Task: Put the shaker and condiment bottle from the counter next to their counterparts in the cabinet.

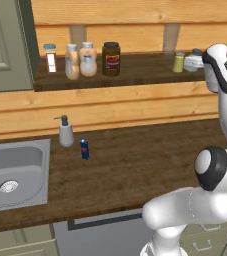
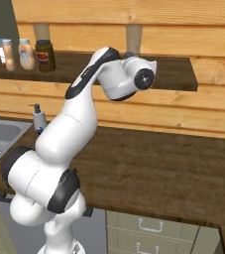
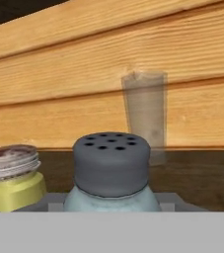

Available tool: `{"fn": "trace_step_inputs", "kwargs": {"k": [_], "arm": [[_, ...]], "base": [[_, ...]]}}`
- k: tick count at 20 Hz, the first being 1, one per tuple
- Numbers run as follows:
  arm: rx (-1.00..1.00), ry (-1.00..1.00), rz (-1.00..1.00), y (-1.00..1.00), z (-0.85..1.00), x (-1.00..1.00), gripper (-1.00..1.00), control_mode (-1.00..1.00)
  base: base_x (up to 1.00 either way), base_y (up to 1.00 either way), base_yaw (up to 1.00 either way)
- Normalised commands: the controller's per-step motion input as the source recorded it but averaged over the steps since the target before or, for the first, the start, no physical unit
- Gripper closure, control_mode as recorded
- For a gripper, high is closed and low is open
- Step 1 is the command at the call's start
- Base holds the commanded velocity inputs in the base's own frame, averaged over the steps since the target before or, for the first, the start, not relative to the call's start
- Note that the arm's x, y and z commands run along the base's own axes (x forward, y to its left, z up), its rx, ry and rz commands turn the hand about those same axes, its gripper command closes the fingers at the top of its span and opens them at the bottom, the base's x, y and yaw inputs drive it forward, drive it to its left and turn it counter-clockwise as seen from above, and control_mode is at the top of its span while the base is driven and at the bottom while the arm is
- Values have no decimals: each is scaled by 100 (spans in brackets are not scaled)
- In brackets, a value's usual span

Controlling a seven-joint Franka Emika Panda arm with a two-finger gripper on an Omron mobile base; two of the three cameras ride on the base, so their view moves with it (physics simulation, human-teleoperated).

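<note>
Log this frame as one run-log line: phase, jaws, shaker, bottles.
phase: placing shaker on cabinet shelf | jaws: shut on shaker | position: beside yellow-green shaker | both condiment bottles on shelf, left end

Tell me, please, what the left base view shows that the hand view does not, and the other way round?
Left base view: the sink, pump dispenser and blue can on the counter, plus two orange bottles and a brown jar on the shelf.
Hand view: the holes in the pale shaker's grey cap.
Both: the pale shaker next to the yellow-green shaker on the shelf, with wooden boards behind.
</note>
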Motion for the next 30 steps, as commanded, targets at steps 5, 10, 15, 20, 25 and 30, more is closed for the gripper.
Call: {"fn": "trace_step_inputs", "kwargs": {"k": [5,10,15,20,25,30], "arm": [[1,-1,3,0,0,16,100,-100],[0,-3,3,0,0,12,100,-100],[0,-4,2,0,-1,12,100,-100],[0,-4,3,0,-6,12,100,-100],[0,-2,1,0,-2,4,-100,-100],[0,-3,1,0,-7,5,-100,-100]], "base": [[0,0,0],[0,0,0],[0,0,0],[0,0,0],[0,0,0],[0,0,0]]}}
